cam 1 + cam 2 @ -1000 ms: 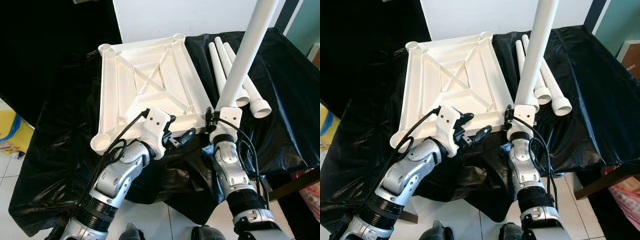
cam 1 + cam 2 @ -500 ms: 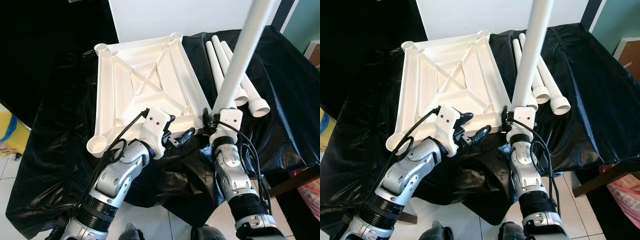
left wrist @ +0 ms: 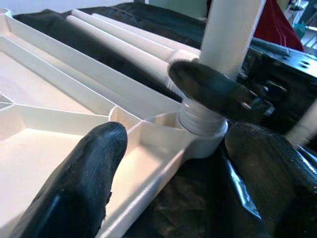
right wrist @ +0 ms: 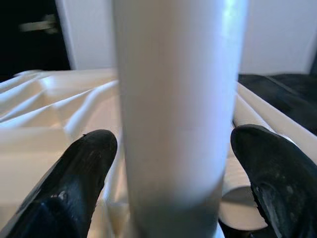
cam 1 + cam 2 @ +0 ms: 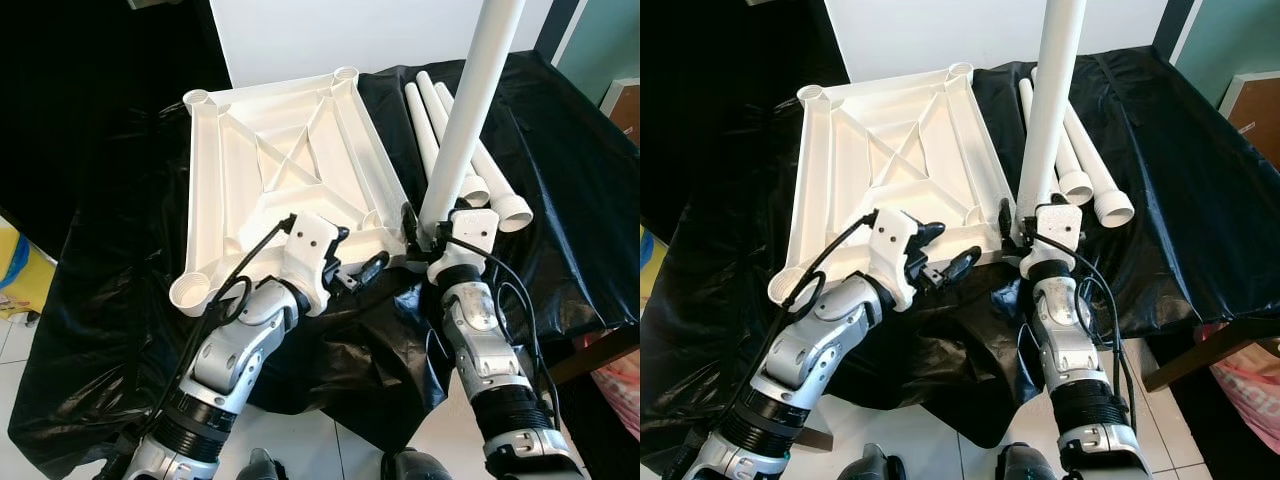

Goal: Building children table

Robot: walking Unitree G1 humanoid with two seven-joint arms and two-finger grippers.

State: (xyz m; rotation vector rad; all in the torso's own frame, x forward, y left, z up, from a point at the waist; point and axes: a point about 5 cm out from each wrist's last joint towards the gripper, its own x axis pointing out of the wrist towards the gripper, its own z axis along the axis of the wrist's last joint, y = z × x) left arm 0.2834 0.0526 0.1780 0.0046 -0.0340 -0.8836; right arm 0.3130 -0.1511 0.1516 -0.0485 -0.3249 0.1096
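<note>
Leg (image 5: 470,110) straightened upright — left wrist view: threads (image 3: 200,119) in socket (image 3: 205,139).

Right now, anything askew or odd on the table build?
Nothing looks damaged. The upright leg stands in the near right corner socket of the upside-down tabletop, tilted slightly, with threads still showing in the left wrist view, so it looks not fully seated. The right gripper is at its base. Three spare legs lie alongside.

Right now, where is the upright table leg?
The upright leg stands in the tabletop's near right corner socket, at the right pincer, beside three spare legs lying on the black cloth.
</note>
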